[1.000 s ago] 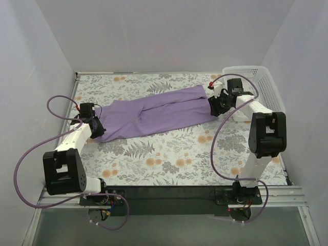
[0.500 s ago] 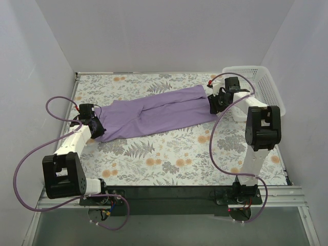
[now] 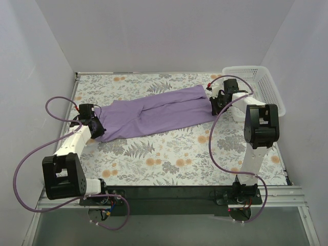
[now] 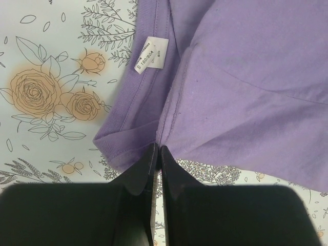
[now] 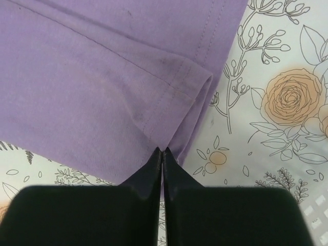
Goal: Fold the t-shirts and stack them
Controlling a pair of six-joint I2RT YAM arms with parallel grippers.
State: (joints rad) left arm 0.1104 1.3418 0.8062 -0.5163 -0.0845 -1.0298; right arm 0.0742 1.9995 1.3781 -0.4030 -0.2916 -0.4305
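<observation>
Left gripper [image 4: 156, 154] closed, pinching edge of lavender t-shirt [image 3: 154, 115]; white size label [image 4: 151, 54] just ahead. Right gripper [image 5: 163, 152] closed on hem corner. T-shirt lies as long folded strip on floral table [image 3: 169, 159], spanning between both grippers.

End effector [image 4: 157, 151] tight on t-shirt [image 4: 241, 87] edge

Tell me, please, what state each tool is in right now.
Left tool: closed, pinching the t-shirt at its edge.
Right tool: closed, pinching the t-shirt at a hem corner.
</observation>
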